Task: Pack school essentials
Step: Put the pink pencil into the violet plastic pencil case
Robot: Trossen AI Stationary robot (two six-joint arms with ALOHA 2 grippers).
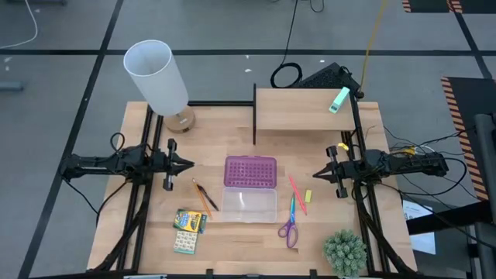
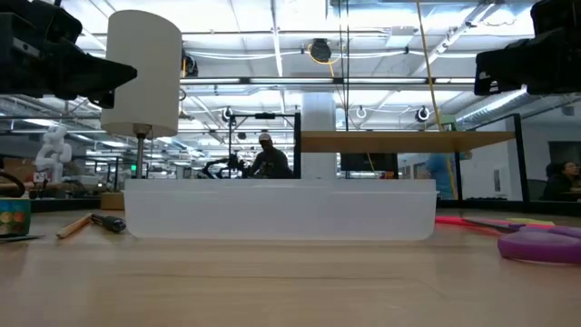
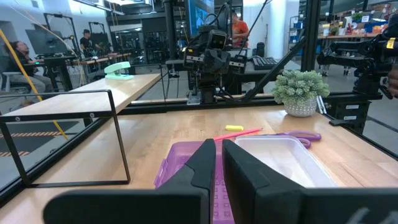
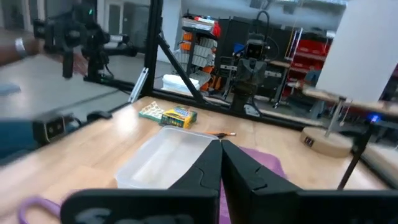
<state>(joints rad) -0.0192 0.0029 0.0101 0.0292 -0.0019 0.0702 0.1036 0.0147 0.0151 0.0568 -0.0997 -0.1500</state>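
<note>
Purple is seen on the scissors (image 1: pixel 289 232) handles, pink on one pen (image 1: pixel 297 193), yellow-green on the crayon box (image 1: pixel 190 220), orange on a pencil (image 1: pixel 204 196).

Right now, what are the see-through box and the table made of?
The open case looks like clear, slightly frosted plastic: the table shows through its tray, and its purple lid is studded. The table looks like pale wood with a smooth finish, with plank lines and grain visible. Neither is certain from looks alone.

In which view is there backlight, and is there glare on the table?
Low view: bright ceiling lights sit behind the clear case, which looks milky against them. High view: the table is lit evenly, with no hard shadows or glare.
</note>
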